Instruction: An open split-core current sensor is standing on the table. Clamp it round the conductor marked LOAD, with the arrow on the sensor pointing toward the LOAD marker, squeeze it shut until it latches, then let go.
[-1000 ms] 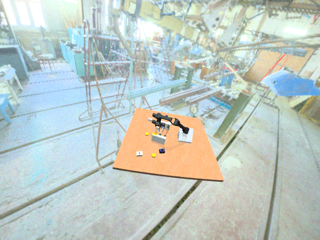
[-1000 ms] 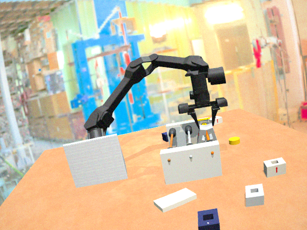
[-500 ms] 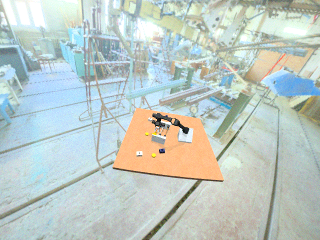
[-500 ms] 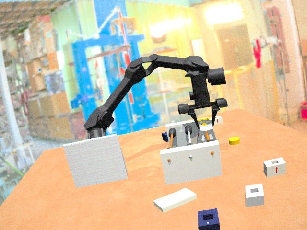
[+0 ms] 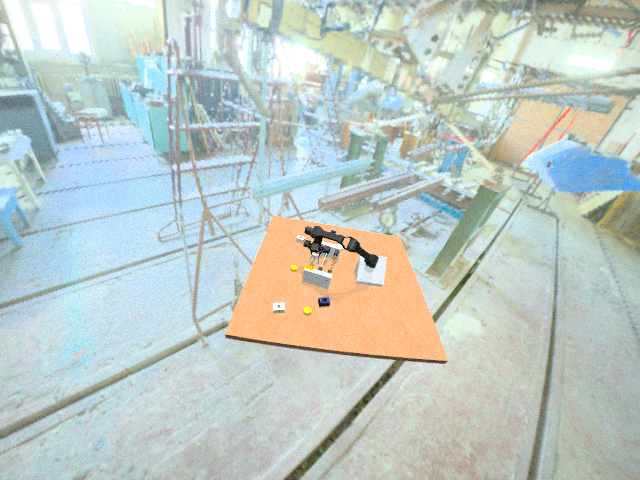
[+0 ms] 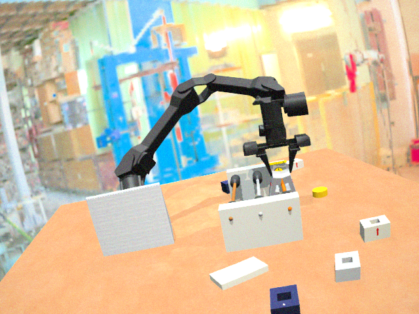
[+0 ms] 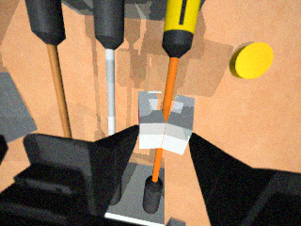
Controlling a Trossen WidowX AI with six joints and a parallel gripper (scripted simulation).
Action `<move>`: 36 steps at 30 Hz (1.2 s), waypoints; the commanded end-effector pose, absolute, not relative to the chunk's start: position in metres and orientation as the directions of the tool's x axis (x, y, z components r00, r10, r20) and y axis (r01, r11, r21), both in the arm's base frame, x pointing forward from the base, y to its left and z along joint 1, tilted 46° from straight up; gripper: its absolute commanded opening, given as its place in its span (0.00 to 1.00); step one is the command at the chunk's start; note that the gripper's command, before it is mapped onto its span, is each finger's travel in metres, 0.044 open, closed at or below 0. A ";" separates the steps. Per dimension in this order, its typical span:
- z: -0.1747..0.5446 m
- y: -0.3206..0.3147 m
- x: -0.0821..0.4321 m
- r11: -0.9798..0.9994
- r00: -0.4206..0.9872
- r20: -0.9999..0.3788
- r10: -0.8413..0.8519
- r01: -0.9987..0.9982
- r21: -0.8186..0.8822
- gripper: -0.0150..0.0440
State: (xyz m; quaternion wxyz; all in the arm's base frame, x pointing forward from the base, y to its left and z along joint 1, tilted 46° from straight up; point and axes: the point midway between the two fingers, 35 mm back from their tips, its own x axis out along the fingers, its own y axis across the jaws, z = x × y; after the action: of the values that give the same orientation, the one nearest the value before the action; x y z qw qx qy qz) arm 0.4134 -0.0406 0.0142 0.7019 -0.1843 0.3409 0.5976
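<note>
My gripper (image 6: 281,173) (image 7: 164,132) is shut on the open white-and-grey split-core sensor (image 6: 280,174) (image 7: 151,129). The sensor's hinge side faces up, and its spread halves point down, one on each side of the orange conductor (image 6: 283,184) (image 7: 172,77). This conductor has a yellow sleeve (image 7: 182,16) with a black mark at one end. The conductor shows through the gap between the halves; how deep it sits inside is hard to tell. A bit of red shows at one side of the sensor; the arrow's direction is not readable. No LOAD lettering is legible.
A brown conductor (image 7: 58,89) and a white conductor (image 7: 110,87) run beside it, between upright panels (image 6: 260,227) (image 5: 316,279). White blocks (image 6: 377,233) (image 6: 347,272), a navy block (image 6: 283,305) (image 5: 324,301), a yellow disc (image 6: 319,191) (image 7: 254,60) and a white slab (image 6: 238,273) lie around.
</note>
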 end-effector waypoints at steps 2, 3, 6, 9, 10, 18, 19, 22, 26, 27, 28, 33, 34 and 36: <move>0.015 -0.043 0.414 0.221 0.057 -0.699 0.712 -0.964 0.147 0.25; 0.015 -0.043 0.414 0.221 0.057 -0.699 0.712 -0.964 0.147 0.25; 0.015 -0.043 0.414 0.221 0.057 -0.699 0.712 -0.964 0.147 0.25; 0.015 -0.043 0.414 0.221 0.057 -0.699 0.712 -0.964 0.147 0.25; 0.015 -0.043 0.414 0.221 0.057 -0.699 0.712 -0.964 0.147 0.25; 0.015 -0.043 0.414 0.221 0.057 -0.699 0.712 -0.964 0.147 0.39; 0.015 -0.043 0.414 0.221 0.057 -0.699 0.712 -0.964 0.147 0.43; 0.015 -0.043 0.414 0.221 0.057 -0.699 0.712 -0.964 0.147 0.57; 0.015 -0.043 0.414 0.221 0.057 -0.699 0.712 -0.964 0.147 0.74; 0.015 -0.043 0.414 0.221 0.057 -0.699 0.712 -0.964 0.147 0.79; 0.015 -0.043 0.414 0.221 0.057 -0.699 0.712 -0.964 0.147 0.83; 0.015 -0.043 0.414 0.221 0.057 -0.699 0.712 -0.964 0.147 1.00; 0.015 -0.043 0.414 0.221 0.057 -0.699 0.712 -0.964 0.147 1.00; 0.015 -0.043 0.414 0.221 0.057 -0.699 0.712 -0.964 0.147 1.00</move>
State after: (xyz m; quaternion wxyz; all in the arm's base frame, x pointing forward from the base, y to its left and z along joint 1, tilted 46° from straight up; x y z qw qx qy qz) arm 0.4134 -0.0418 0.0144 0.7028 -0.1840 0.3411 0.5965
